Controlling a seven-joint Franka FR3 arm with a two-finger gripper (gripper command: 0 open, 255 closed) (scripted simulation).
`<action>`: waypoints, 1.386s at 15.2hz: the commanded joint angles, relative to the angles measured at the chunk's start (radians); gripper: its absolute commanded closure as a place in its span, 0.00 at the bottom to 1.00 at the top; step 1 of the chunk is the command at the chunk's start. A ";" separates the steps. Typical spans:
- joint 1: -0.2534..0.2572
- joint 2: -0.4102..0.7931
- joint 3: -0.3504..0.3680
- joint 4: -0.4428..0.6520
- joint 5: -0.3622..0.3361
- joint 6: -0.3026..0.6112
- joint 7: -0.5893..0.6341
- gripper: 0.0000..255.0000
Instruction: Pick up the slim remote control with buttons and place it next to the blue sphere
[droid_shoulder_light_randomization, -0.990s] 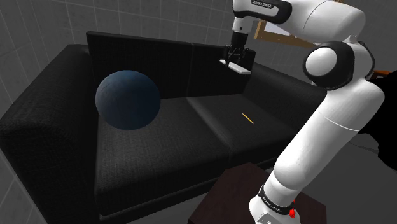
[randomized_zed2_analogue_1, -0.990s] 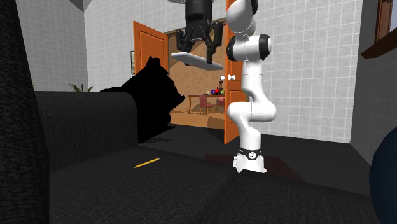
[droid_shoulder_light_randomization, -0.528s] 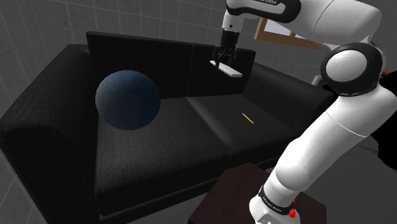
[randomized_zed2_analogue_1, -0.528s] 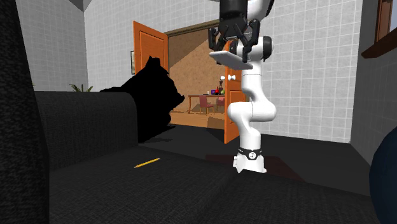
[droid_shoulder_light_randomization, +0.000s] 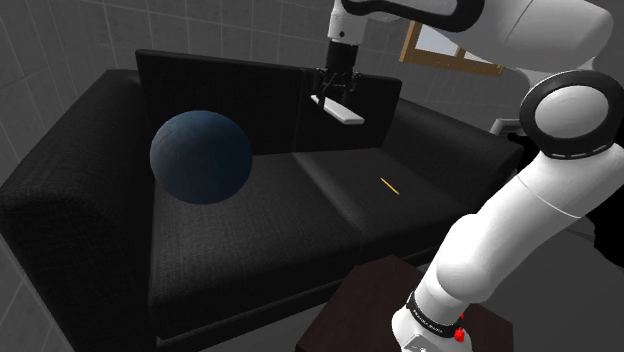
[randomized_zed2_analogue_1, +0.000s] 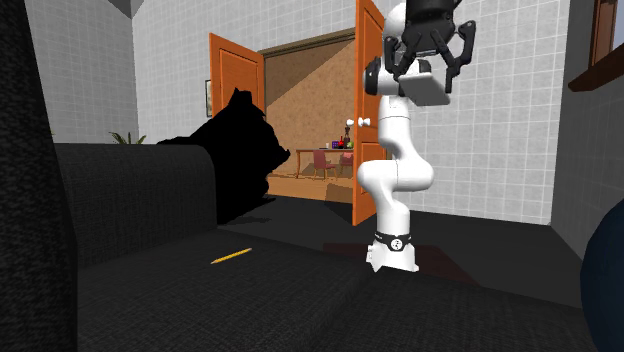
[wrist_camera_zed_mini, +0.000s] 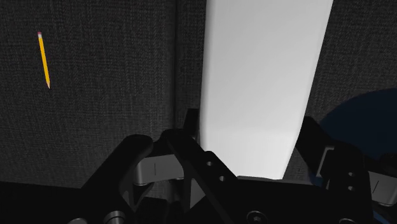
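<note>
Since a second ago the tool (droid_shoulder_light_randomization: 336, 88) has swung toward the shoulder view's left, from further along the backrest to near the seam between the two back cushions, taking the remote control (droid_shoulder_light_randomization: 341, 110) with it; the black sofa (droid_shoulder_light_randomization: 250, 260), the blue sphere (droid_shoulder_light_randomization: 200, 156) and the pencil (droid_shoulder_light_randomization: 388, 184) have not shifted. Both black fingers are closed on the remote's long sides near one end, so the tool holds it in the air, well above the seat; it is drawn as a plain white slab, and no buttons can be made out. In the wrist view its long axis runs straight out from the tool, with the pencil off one long side and the sphere off the other. The sphere rests on the seat cushion nearer the armrest at the shoulder view's left, against the backrest; from the tool it lies further toward that armrest and lower; so, as I judge it, the carry goes that way, then down onto bare seat just beside the sphere.
</note>
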 joint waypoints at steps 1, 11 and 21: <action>0.019 -0.010 0.032 -0.014 0.007 0.003 0.053 1.00; 0.111 0.044 0.191 0.045 0.041 -0.005 0.305 1.00; 0.214 0.206 0.337 0.228 0.027 -0.031 0.555 1.00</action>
